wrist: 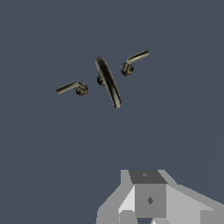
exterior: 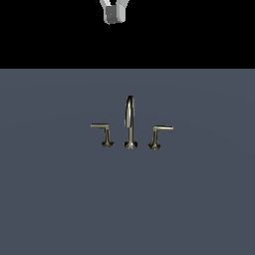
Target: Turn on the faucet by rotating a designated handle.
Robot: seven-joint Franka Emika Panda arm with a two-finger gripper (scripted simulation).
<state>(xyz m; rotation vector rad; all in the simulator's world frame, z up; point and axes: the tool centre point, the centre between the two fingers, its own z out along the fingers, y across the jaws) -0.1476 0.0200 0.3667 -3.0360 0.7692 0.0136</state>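
Handle (exterior: 160, 134) standing untouched right of spout (exterior: 130, 119), lever jutting outward; gripper (exterior: 115, 12) hovering well apart, jaws' state unreadable.

Below me a flat slate-grey surface (exterior: 60, 199) carries the faucet (exterior: 130, 124), set well in from its far edge. On it stand three flared bases in a row: the handle (exterior: 158, 135), the arched spout (exterior: 130, 119), and, I think identical, the twin lever (exterior: 103, 133).

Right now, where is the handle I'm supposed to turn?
In the exterior view, the handle stands on the grey surface just right of the arched spout, its lever pointing right.
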